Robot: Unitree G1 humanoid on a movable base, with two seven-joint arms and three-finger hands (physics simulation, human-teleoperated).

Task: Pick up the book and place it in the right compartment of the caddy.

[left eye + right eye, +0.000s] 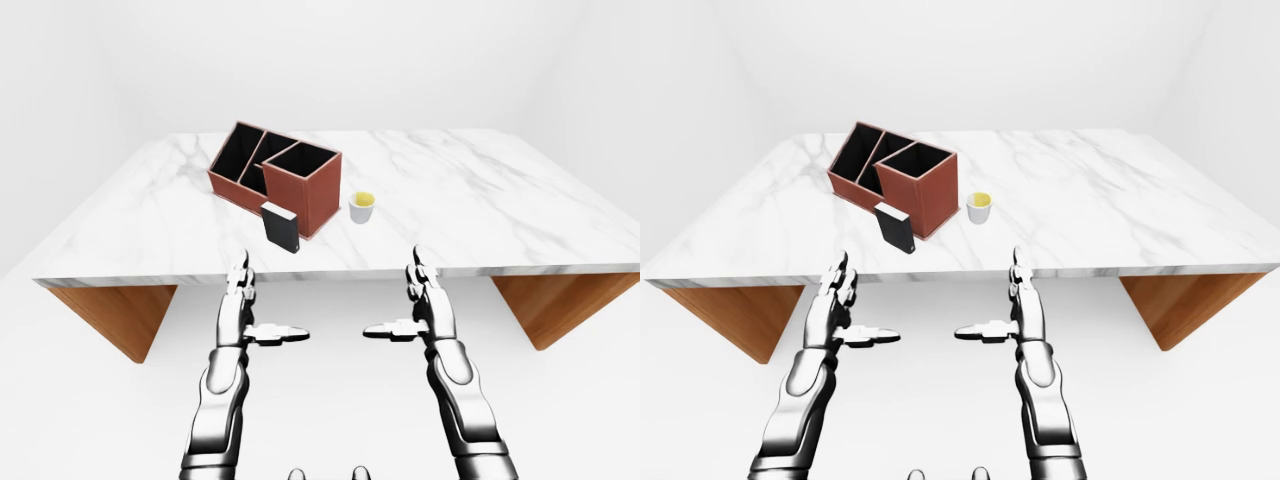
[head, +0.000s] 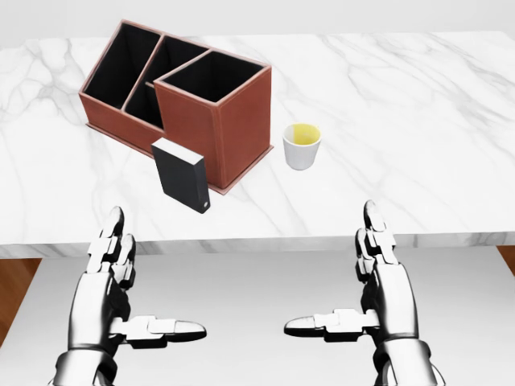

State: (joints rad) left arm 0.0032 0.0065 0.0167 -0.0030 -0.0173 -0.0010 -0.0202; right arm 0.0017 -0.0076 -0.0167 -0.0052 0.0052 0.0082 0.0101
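Note:
A black book stands upright on the marble table, just in front of a brown caddy. The caddy has four open, dark compartments; the one at its right end is the largest in the head view. My left hand hangs below the table's near edge, fingers spread open and holding nothing. My right hand mirrors it on the right, also open and bare. Both hands are well short of the book.
A small white cup with yellow contents stands just right of the caddy. Wooden table supports show under both ends of the tabletop. White floor and walls surround the table.

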